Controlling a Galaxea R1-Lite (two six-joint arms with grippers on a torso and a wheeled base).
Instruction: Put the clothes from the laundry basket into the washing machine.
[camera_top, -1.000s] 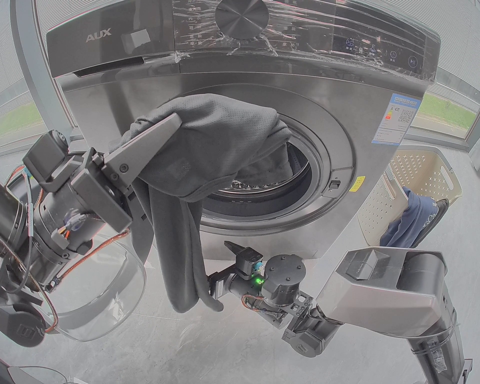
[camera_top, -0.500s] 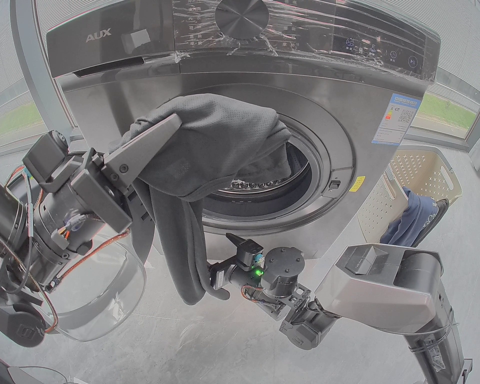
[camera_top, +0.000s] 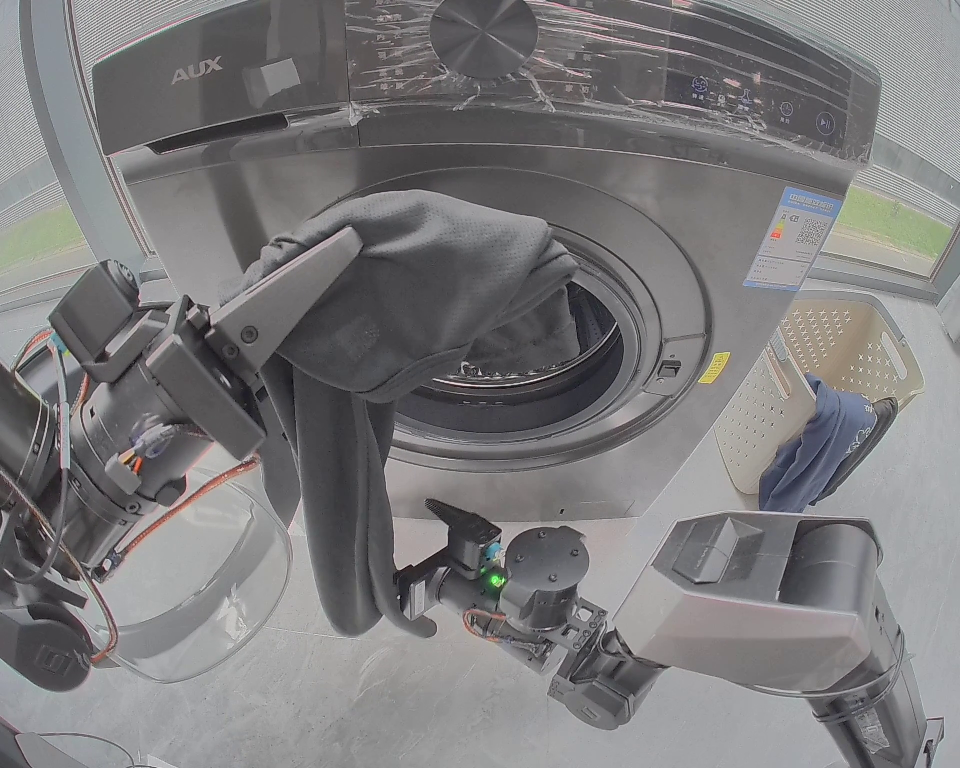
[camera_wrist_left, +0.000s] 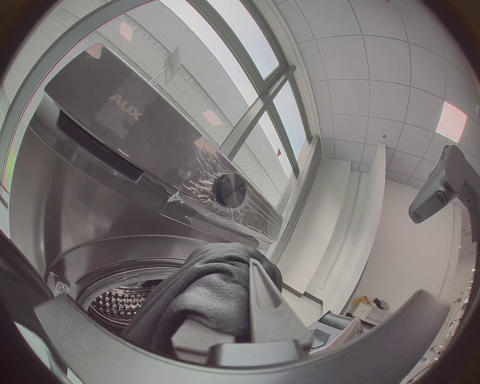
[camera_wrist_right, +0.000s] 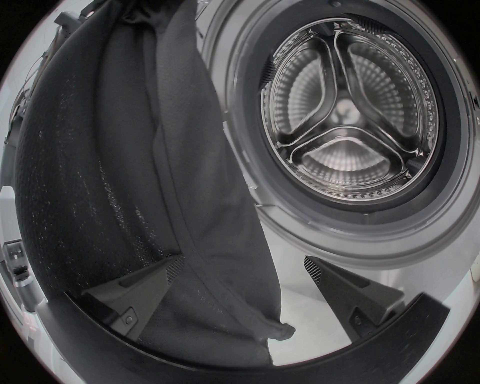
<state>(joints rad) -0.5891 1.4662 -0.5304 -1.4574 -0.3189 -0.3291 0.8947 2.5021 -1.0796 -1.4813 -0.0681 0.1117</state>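
Head view: left hand (camera_top: 310, 330) raised, clamped on grey garment (camera_top: 440, 280); right hand (camera_top: 415, 548) low, jaws apart.

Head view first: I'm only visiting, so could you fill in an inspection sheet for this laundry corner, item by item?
Surface: pale, glossy floor.
Job's things: washing machine with its glass door swung open; no clothes visible in the drum. A grey garment hangs in front of the opening. The laundry basket stands to the machine's right, with a blue garment over its rim.
Clutter: nothing seen.
Grippers: left gripper shut on the grey garment; right gripper open at its hanging end.
Cables: orange wires on the left arm.
Surroundings: windows with grass outside.
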